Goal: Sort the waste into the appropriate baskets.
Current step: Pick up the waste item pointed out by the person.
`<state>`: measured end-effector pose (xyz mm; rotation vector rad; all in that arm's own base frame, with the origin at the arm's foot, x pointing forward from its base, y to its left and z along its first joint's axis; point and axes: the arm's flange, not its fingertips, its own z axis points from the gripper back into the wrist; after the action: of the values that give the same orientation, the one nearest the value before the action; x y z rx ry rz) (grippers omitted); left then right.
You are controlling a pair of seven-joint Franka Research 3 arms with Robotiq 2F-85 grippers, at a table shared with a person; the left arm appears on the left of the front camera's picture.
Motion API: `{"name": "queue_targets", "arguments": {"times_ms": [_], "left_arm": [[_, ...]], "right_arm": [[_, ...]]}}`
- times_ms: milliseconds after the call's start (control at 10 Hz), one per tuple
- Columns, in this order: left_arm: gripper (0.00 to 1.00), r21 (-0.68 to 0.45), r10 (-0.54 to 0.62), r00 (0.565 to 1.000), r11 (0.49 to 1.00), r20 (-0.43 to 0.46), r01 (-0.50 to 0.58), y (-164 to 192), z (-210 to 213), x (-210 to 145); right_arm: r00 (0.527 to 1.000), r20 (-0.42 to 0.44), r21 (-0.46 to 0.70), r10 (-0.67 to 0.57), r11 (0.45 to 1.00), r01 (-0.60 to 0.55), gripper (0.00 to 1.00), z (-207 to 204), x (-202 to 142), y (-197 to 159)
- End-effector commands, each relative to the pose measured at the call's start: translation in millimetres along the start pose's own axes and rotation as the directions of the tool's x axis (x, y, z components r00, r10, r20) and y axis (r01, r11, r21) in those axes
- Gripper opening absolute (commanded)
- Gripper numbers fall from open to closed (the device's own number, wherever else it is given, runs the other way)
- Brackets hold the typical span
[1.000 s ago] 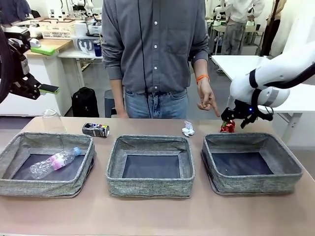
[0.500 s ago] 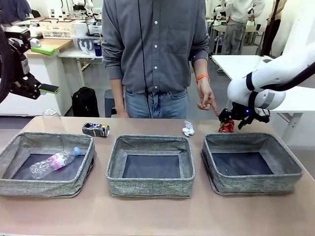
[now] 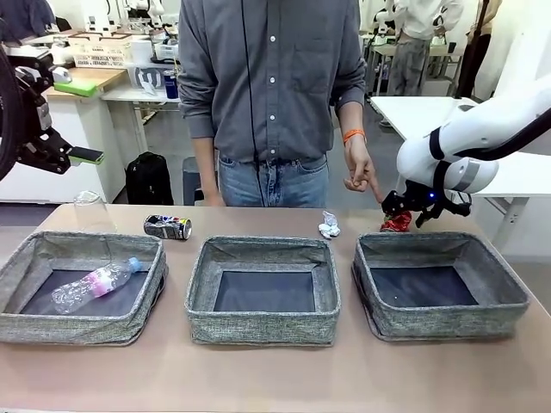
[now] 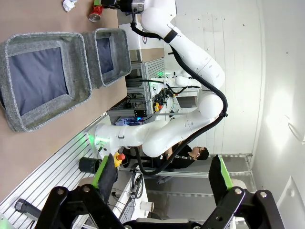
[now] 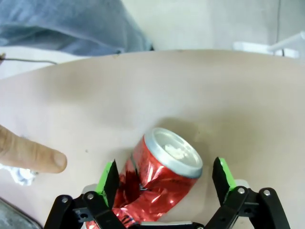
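A crushed red can (image 3: 397, 224) lies on the table behind the right basket (image 3: 448, 323). My right gripper (image 3: 401, 212) hangs over it, open; in the right wrist view the can (image 5: 159, 176) lies between its green pads (image 5: 108, 175), untouched. A person's finger (image 5: 28, 155) points at the can. The pink-labelled bottle (image 3: 95, 282) rests in the left basket (image 3: 77, 329). The middle basket (image 3: 263, 329) holds nothing. A dark can (image 3: 168, 226), a clear cup (image 3: 89, 209) and a paper wad (image 3: 329, 227) sit behind the baskets. My left gripper (image 3: 60, 153) is raised at far left, open (image 4: 163, 174).
The person stands at the far edge, with the pointing hand (image 3: 362, 182) just left of my right gripper. The table front (image 3: 275, 379) is bare. Two baskets (image 4: 45, 78) show far off in the left wrist view.
My right arm has shifted slightly left over the red can. The can, the other litter and my left arm have not moved.
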<state>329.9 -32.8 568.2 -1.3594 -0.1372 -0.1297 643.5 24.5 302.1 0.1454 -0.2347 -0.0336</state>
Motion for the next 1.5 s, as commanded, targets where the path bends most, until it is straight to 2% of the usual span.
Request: {"name": "queue_targets", "arguments": {"times_ms": [0,200,500,600,800,900,1000,1400], "left_arm": [[1.0,0.003,0.01,1.0,1.0,-0.004,-0.01,-4.8,0.2,-0.7],[1.0,0.003,0.01,1.0,1.0,-0.004,-0.01,-4.8,0.2,-0.7],[1.0,0.003,0.01,1.0,1.0,-0.004,-0.01,-4.8,0.2,-0.7],[1.0,0.003,0.01,1.0,1.0,-0.004,-0.01,-4.8,0.2,-0.7],[1.0,0.003,0.01,1.0,1.0,-0.004,-0.01,-4.8,0.2,-0.7],[1.0,0.003,0.01,1.0,1.0,-0.004,-0.01,-4.8,0.2,-0.7],[1.0,0.003,0.01,1.0,1.0,-0.004,-0.01,-4.8,0.2,-0.7],[1.0,0.003,0.01,1.0,1.0,-0.004,-0.01,-4.8,0.2,-0.7]], "right_arm": [[1.0,-0.002,-0.012,-0.029,1.0,0.029,1.0,-3.6,0.2,-2.0],[0.999,-0.005,-0.018,-0.034,0.999,0.033,1.0,-4.3,0.2,-2.4],[0.999,-0.021,-0.035,-0.045,0.998,0.045,0.08,-7.0,-0.5,-3.8],[0.999,-0.022,-0.028,-0.05,0.998,0.049,0.0,-7.0,-0.1,-3.9],[0.998,-0.024,-0.027,-0.05,0.998,0.049,0.0,-7.0,0.2,-3.5],[0.998,-0.025,-0.024,-0.051,0.998,0.05,0.04,-7.1,0.6,-3.3],[0.998,-0.028,-0.023,-0.054,0.998,0.053,0.0,-7.2,0.4,-3.1],[0.997,-0.009,-0.015,-0.07,0.997,0.07,0.0,2.1,1.1,-5.0]]}}
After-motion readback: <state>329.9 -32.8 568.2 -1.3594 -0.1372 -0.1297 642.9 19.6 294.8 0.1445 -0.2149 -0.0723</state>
